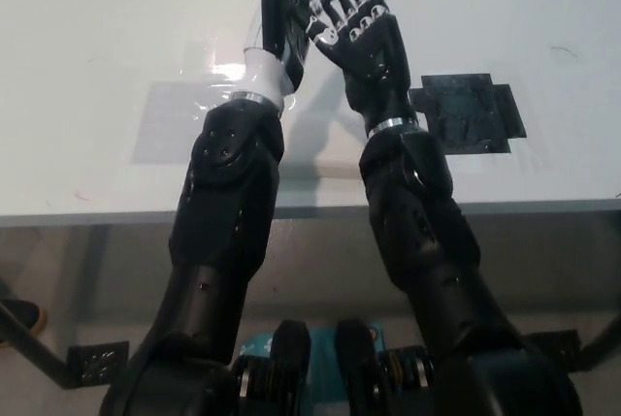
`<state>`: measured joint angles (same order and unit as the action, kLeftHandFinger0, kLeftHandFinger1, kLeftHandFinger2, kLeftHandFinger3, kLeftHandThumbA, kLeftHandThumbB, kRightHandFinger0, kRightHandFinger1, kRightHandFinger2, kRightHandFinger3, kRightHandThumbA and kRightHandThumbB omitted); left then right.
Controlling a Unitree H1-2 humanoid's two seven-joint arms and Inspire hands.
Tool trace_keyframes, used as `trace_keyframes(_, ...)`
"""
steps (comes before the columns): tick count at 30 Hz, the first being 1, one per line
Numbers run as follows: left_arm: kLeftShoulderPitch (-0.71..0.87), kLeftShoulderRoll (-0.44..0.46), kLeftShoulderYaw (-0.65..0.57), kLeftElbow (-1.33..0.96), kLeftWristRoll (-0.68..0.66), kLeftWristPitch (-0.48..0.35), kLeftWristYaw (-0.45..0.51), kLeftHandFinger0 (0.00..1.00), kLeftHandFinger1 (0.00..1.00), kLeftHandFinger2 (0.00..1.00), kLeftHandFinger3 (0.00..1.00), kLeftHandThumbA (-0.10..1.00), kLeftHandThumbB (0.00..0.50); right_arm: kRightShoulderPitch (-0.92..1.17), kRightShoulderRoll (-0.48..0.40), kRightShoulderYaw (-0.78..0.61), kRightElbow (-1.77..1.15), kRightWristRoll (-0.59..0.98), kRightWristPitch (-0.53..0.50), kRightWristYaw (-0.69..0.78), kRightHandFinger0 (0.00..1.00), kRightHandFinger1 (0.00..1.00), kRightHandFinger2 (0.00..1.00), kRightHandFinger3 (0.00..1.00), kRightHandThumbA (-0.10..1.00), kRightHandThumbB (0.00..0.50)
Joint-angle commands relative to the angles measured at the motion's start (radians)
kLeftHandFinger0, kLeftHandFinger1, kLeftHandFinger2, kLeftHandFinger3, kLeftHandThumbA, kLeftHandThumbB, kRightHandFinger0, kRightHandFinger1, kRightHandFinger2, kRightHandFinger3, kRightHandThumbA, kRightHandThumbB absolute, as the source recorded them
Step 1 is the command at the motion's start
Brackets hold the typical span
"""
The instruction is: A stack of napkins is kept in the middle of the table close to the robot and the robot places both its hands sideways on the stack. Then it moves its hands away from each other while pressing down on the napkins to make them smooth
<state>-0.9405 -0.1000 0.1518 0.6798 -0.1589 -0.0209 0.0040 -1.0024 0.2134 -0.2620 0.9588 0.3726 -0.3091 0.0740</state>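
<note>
A: Status check, item 1: hands. What do we read?

B: We read both hands released. The left hand [284, 11] and the right hand [357, 30] are side by side over the far middle of the table [87, 38]. Their fingers are straight, fanned apart and pointing away from the robot. Neither hand holds anything. The two hands are very close at the fingers; we cannot tell whether they touch each other.

A: Item 2: contact with the surface?

B: None. The palms do not rest on the table but are raised above it.

A: Item 3: the stack of napkins. Where do we locate it?

B: We cannot pick it out. Both forearms reach forward across the near middle of the table, and the strip between them lies in shadow. If the stack is there, the arms and the shadow hide it.

A: Item 4: reference marks on the table?

B: Two. A black marking [468, 113] lies flat just to the right of the right forearm. A glossy patch [179, 123] lies to the left of the left forearm and reaches under it.
</note>
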Motion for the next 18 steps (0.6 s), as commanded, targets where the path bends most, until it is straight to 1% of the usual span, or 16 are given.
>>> trace_keyframes(1, -0.076, 0.01, 0.003, 0.08, 0.005, -0.095, 0.03, 1.0, 1.0, 1.0, 1.0, 1.0, 0.313, -0.098, 0.004, -0.023, 0.064, 0.03, -0.116, 0.016, 1.0, 1.0, 1.0, 1.0, 1.0, 0.234)
trace_keyframes(2, -0.084, 0.013, 0.005, 0.109, 0.008, -0.105, 0.036, 1.0, 1.0, 1.0, 1.0, 1.0, 0.316, -0.107, 0.002, -0.03, 0.087, 0.034, -0.121, 0.016, 1.0, 1.0, 1.0, 1.0, 1.0, 0.234)
trace_keyframes(3, -0.095, 0.018, 0.004, 0.163, 0.011, -0.132, 0.04, 1.0, 1.0, 1.0, 1.0, 1.0, 0.314, -0.117, -0.003, -0.034, 0.128, 0.03, -0.135, 0.017, 1.0, 1.0, 1.0, 1.0, 1.0, 0.236)
trace_keyframes(5, -0.107, 0.023, 0.003, 0.216, 0.014, -0.151, 0.045, 1.0, 1.0, 1.0, 1.0, 1.0, 0.318, -0.127, -0.007, -0.043, 0.166, 0.035, -0.151, 0.03, 1.0, 1.0, 1.0, 1.0, 1.0, 0.239)
trace_keyframes(6, -0.116, 0.025, 0.009, 0.254, 0.006, -0.156, 0.046, 1.0, 1.0, 1.0, 1.0, 1.0, 0.334, -0.134, -0.006, -0.062, 0.186, 0.059, -0.149, 0.047, 1.0, 1.0, 1.0, 1.0, 1.0, 0.238)
trace_keyframes(7, -0.119, 0.025, 0.011, 0.269, 0.002, -0.16, 0.047, 1.0, 1.0, 1.0, 1.0, 1.0, 0.339, -0.138, -0.005, -0.071, 0.196, 0.068, -0.149, 0.055, 1.0, 1.0, 1.0, 1.0, 1.0, 0.238)
trace_keyframes(8, -0.125, 0.028, 0.017, 0.308, -0.002, -0.168, 0.05, 1.0, 1.0, 1.0, 1.0, 1.0, 0.314, -0.146, -0.005, -0.086, 0.222, 0.082, -0.143, 0.066, 1.0, 1.0, 1.0, 1.0, 1.0, 0.238)
trace_keyframes(9, -0.134, 0.029, 0.023, 0.339, -0.007, -0.178, 0.056, 1.0, 1.0, 1.0, 1.0, 1.0, 0.306, -0.156, -0.007, -0.097, 0.246, 0.087, -0.144, 0.072, 1.0, 1.0, 1.0, 1.0, 1.0, 0.239)
trace_keyframes(10, -0.141, 0.03, 0.029, 0.38, -0.012, -0.194, 0.06, 1.0, 1.0, 1.0, 1.0, 1.0, 0.294, -0.164, -0.004, -0.119, 0.27, 0.105, -0.137, 0.08, 1.0, 1.0, 1.0, 1.0, 1.0, 0.225)
trace_keyframes(13, -0.151, 0.034, 0.028, 0.472, -0.006, -0.245, 0.056, 1.0, 1.0, 1.0, 1.0, 1.0, 0.29, -0.176, -0.004, -0.169, 0.324, 0.145, -0.118, 0.122, 1.0, 1.0, 1.0, 1.0, 1.0, 0.207)
trace_keyframes(14, -0.151, 0.037, 0.015, 0.492, 0.011, -0.252, 0.065, 1.0, 1.0, 1.0, 1.0, 1.0, 0.288, -0.177, -0.007, -0.176, 0.341, 0.145, -0.112, 0.118, 1.0, 1.0, 1.0, 1.0, 1.0, 0.21)
trace_keyframes(16, -0.146, 0.048, -0.021, 0.533, 0.056, -0.267, 0.097, 1.0, 1.0, 1.0, 1.0, 1.0, 0.269, -0.177, -0.013, -0.183, 0.373, 0.134, -0.101, 0.098, 1.0, 1.0, 1.0, 1.0, 1.0, 0.215)
trace_keyframes(17, -0.144, 0.054, -0.04, 0.551, 0.072, -0.265, 0.113, 1.0, 1.0, 1.0, 1.0, 1.0, 0.283, -0.178, -0.014, -0.191, 0.385, 0.138, -0.091, 0.094, 1.0, 1.0, 1.0, 1.0, 1.0, 0.213)
trace_keyframes(18, -0.133, 0.057, -0.049, 0.565, 0.075, -0.259, 0.113, 1.0, 1.0, 1.0, 1.0, 1.0, 0.314, -0.174, -0.015, -0.205, 0.396, 0.15, -0.076, 0.096, 1.0, 1.0, 1.0, 1.0, 1.0, 0.202)
